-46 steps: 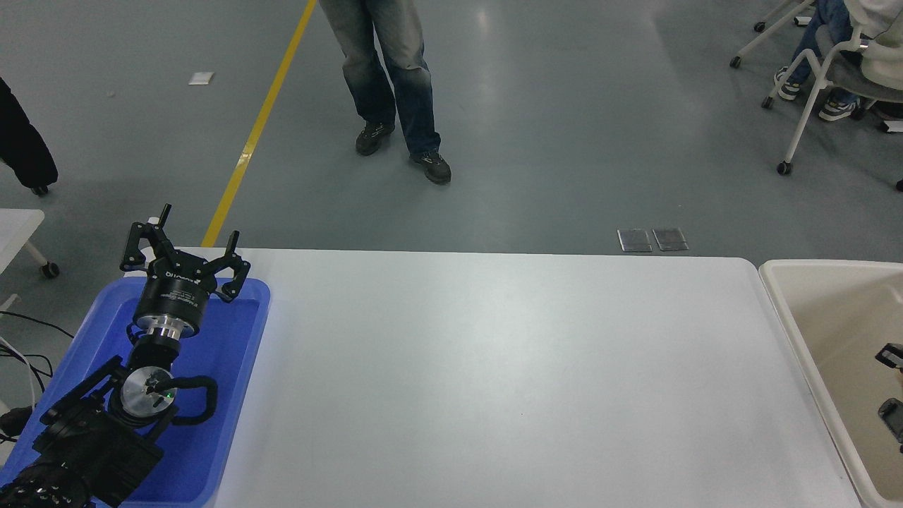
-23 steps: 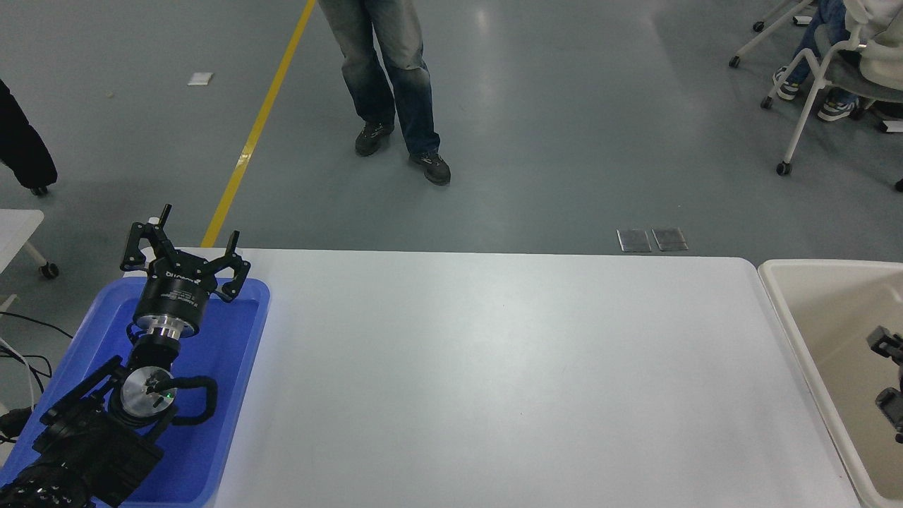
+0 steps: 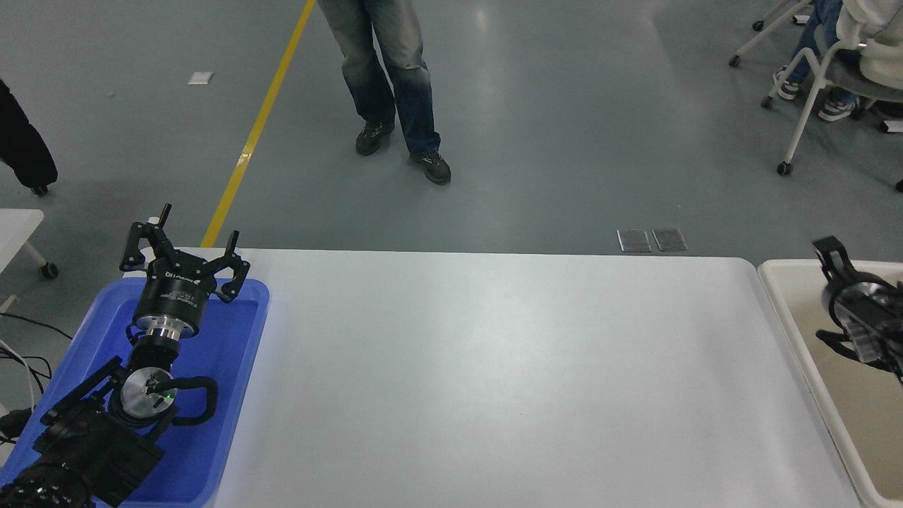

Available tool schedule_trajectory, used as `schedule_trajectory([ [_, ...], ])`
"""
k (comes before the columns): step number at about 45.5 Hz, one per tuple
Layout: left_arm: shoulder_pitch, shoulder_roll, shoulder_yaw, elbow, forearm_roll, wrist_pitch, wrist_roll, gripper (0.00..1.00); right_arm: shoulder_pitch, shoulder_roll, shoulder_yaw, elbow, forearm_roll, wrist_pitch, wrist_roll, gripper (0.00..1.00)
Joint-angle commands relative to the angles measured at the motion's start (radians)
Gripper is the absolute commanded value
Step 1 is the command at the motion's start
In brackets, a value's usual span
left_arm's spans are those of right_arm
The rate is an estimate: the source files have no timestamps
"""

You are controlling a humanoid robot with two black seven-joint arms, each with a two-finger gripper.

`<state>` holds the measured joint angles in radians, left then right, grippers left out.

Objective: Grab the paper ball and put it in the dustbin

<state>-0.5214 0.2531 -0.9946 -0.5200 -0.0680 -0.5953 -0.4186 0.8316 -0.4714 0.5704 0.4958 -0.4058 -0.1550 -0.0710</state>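
From the head view, the worktop is a smooth, matte white slab with rounded far corners. At its left end lies a glossy blue plastic tray, and the parked left arm rests over it, its left end effector holding black fingers spread apart. At the right edge stands the dustbin, cream-white plastic with a rounded rim and smooth beige inner walls, cut off by the frame. The right end effector hangs over it, blurred and partly out of frame; whether it is open or closed cannot be told. The paper ball is nowhere to be seen. Beyond, a person's jeans-clad legs stand on grey floor beside a yellow line; a wheeled chair sits far right.
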Motion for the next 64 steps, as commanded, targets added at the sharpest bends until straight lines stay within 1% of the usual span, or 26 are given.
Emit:
schedule_trajectory([
  [1, 0.001, 0.0, -0.001, 0.0, 0.001, 0.0, 0.001, 1.0, -0.074, 0.03, 0.396, 0.153, -0.001, 0.003, 0.101, 1.0],
  [3, 0.001, 0.0, 0.001, 0.0, -0.001, 0.0, 0.0, 1.0, -0.104, 0.046, 0.457, 0.181, -0.001, 0.003, 0.144, 1.0],
  [7, 0.001, 0.0, 0.001, 0.0, -0.001, 0.0, 0.0, 1.0, -0.16, 0.06, 0.532, 0.236, -0.002, 0.008, 0.249, 1.0],
  [12, 0.0, 0.0, -0.001, 0.0, -0.001, 0.0, 0.001, 1.0, -0.216, 0.068, 0.562, 0.286, -0.004, 0.026, 0.379, 1.0],
  [14, 0.0, 0.0, 0.001, 0.0, 0.001, 0.0, 0.001, 1.0, -0.235, 0.074, 0.575, 0.296, -0.004, 0.038, 0.424, 1.0],
  [17, 0.0, 0.0, 0.001, -0.002, 0.001, 0.0, 0.0, 1.0, -0.262, 0.085, 0.597, 0.303, -0.004, 0.067, 0.477, 1.0],
  [20, 0.0, 0.0, -0.001, 0.0, 0.001, 0.0, 0.0, 1.0, -0.295, 0.093, 0.618, 0.303, -0.004, 0.107, 0.51, 1.0],
  [24, 0.001, 0.0, 0.001, 0.0, 0.001, 0.0, 0.001, 1.0, -0.338, 0.102, 0.654, 0.305, -0.004, 0.158, 0.525, 1.0],
  [31, 0.0, 0.0, -0.001, 0.0, 0.001, 0.0, 0.0, 1.0, -0.413, 0.116, 0.683, 0.308, -0.004, 0.25, 0.525, 1.0],
  [37, 0.0, 0.0, -0.001, 0.0, -0.001, 0.0, 0.001, 1.0, -0.463, 0.119, 0.68, 0.308, -0.002, 0.311, 0.513, 1.0],
  [43, 0.0, 0.0, -0.001, 0.0, -0.001, 0.0, 0.0, 1.0, -0.473, 0.129, 0.674, 0.305, 0.005, 0.388, 0.511, 1.0],
  [49, 0.0, 0.0, -0.001, 0.0, 0.001, 0.0, 0.0, 1.0, -0.474, 0.154, 0.675, 0.302, 0.005, 0.399, 0.511, 1.0],
  [64, 0.0, 0.0, -0.001, 0.0, 0.001, 0.0, 0.001, 1.0, -0.465, 0.162, 0.677, 0.293, 0.007, 0.399, 0.513, 1.0],
])
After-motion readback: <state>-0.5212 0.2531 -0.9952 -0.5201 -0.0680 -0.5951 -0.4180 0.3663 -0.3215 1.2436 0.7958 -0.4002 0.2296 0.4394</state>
